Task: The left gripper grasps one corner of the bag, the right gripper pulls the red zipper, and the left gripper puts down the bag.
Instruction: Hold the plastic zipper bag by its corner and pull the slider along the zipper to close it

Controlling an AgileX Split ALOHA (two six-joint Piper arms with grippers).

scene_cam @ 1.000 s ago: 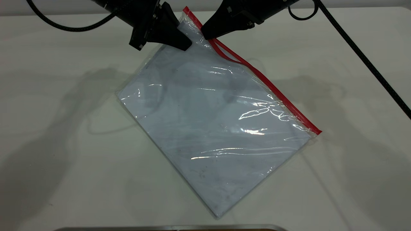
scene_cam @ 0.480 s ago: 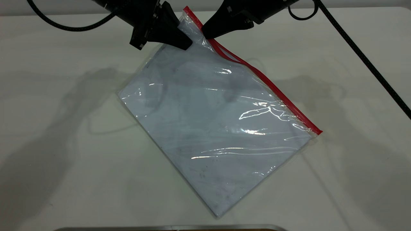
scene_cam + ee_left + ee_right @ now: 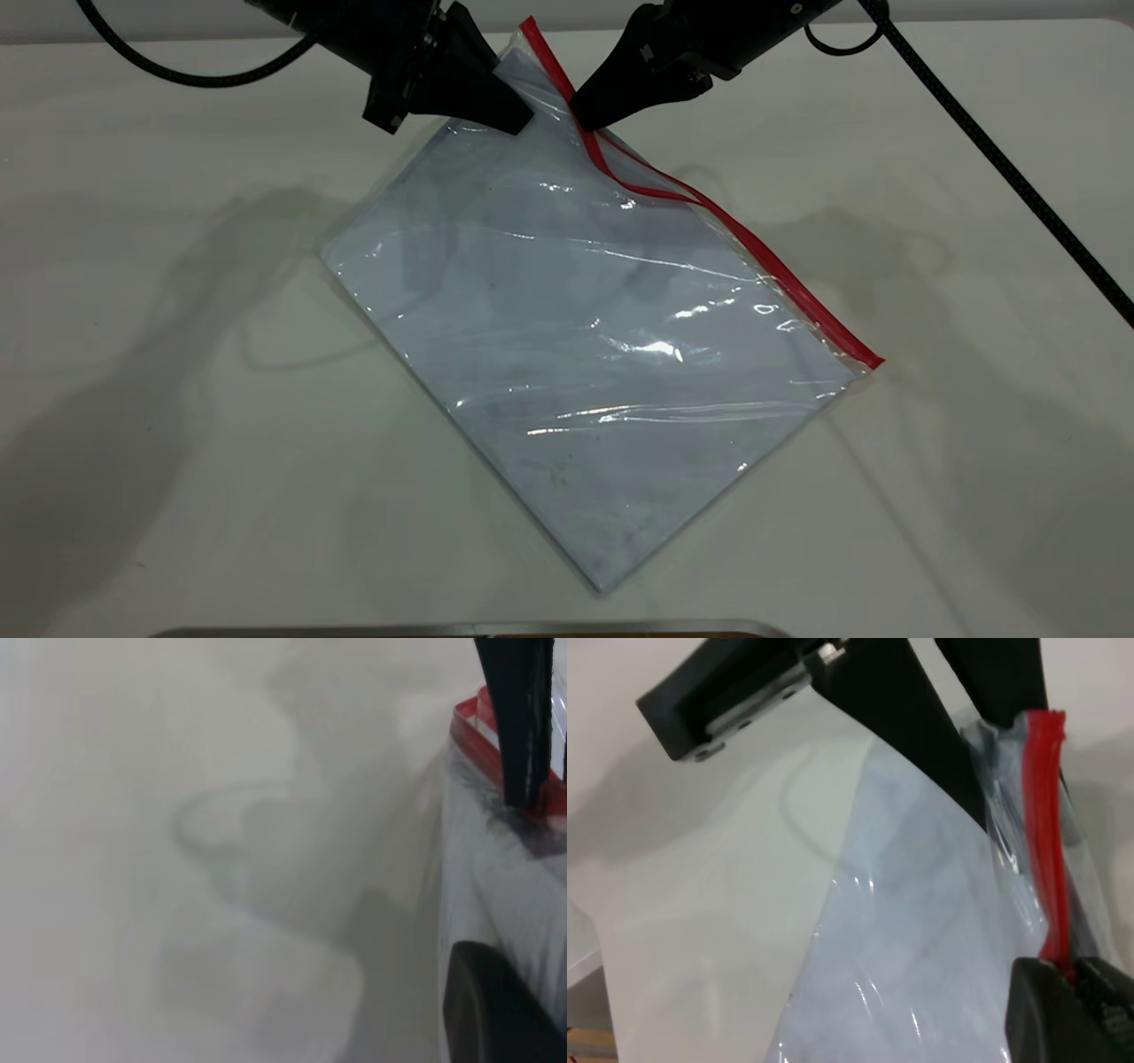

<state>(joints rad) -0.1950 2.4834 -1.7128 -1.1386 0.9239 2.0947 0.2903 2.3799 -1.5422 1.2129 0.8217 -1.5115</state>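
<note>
1. The bag [image 3: 602, 354] lies slantwise on the table [image 3: 177, 443]. Most of it is flat, and only its far corner is lifted. The red zipper [image 3: 780, 283] runs down the bag's long edge on the right arm's side.
2. The left gripper [image 3: 518, 120] is at the bag's lifted far corner, jaws closed on the clear plastic just beside the red edge. Little film seems to be caught there. If the pull along the zipper outweighs this pinch, the corner is likely to slide out and the whole bag would drag.
3. The right gripper [image 3: 586, 120] is on the bag's red edge, just beside the left gripper, jaws pinched down on the strip. The slider tab cannot be made out. If the jaws hold only the strip and not the tab, a pull would stretch or crumple the edge instead of running the zipper.
4. Just below the right gripper the red strip parts into two lines, which rejoin partway down the bag's edge. A pull angled away from the edge line could jam the slider where the lines meet.
5. The two grippers are very near each other at that corner. A small sideways drift could knock them together.
6. The film is slack and wrinkled. Unless the left gripper keeps it taut, it may bunch ahead of the slider.
</note>
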